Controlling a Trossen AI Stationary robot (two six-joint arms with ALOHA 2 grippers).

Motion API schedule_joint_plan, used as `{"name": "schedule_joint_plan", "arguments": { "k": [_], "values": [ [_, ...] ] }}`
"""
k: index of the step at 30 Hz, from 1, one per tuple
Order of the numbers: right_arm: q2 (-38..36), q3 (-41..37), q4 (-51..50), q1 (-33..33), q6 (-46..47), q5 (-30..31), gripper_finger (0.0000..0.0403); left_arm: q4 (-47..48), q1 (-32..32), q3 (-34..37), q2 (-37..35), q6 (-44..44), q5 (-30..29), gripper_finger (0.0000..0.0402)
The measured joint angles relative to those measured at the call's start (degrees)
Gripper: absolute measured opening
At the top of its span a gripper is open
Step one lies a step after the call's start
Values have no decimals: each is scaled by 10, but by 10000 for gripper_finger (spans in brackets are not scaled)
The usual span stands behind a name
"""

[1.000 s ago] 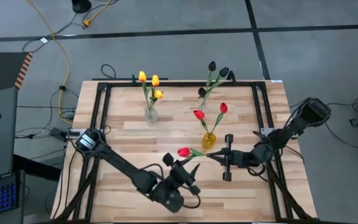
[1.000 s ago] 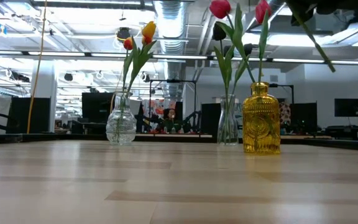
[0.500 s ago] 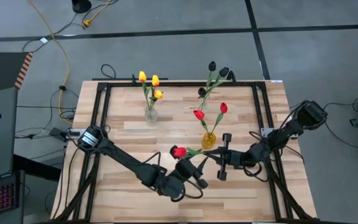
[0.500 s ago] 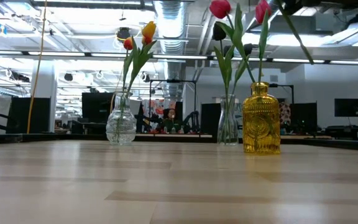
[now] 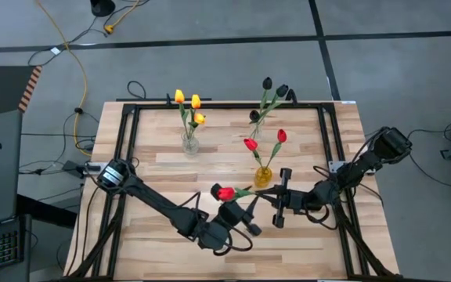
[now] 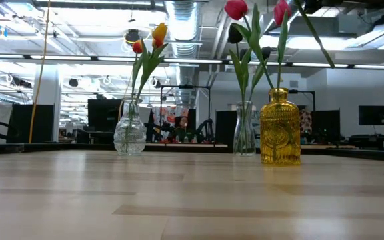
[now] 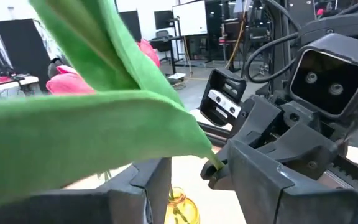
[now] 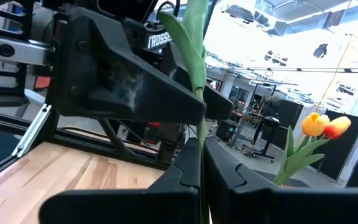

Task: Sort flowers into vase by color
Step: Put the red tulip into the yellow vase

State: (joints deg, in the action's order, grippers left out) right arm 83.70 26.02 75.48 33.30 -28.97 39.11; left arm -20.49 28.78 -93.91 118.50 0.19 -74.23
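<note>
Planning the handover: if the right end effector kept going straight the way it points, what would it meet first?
Probably the left end effector, close ahead across the red tulip the right end effector grips by the stem.

Pale striped-grain wood counter [image 5: 163,176], black-framed. Yellow tulips [image 5: 188,100] in a clear vase [image 5: 189,143]; near-black tulips [image 5: 275,87] – red tulips [image 5: 265,140] in an embossed amber-yellow vase [image 6: 280,128]. One red tulip [image 5: 225,193], green-stemmed, between dark arms.

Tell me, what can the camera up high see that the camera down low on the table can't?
Only the high view shows both arms: the right pincer shut on the loose red tulip's stem, with the left pincer open around it. Only the low view shows the room behind the table. Both show the yellow vase with two red tulips and the two clear vases.
</note>
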Motion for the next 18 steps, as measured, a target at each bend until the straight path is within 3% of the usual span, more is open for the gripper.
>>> {"name": "schedule_joint_plan", "arguments": {
  "k": [12, 18],
  "values": [
    [0, 0, 0, -1, 0, 0, 39, -1, -1, 0, 0, 2, 27, 10],
    [0, 0, 0, 0, 0, 8, 63, 0, -5, 0, 0, 2, 47, 6]
  ]
}}
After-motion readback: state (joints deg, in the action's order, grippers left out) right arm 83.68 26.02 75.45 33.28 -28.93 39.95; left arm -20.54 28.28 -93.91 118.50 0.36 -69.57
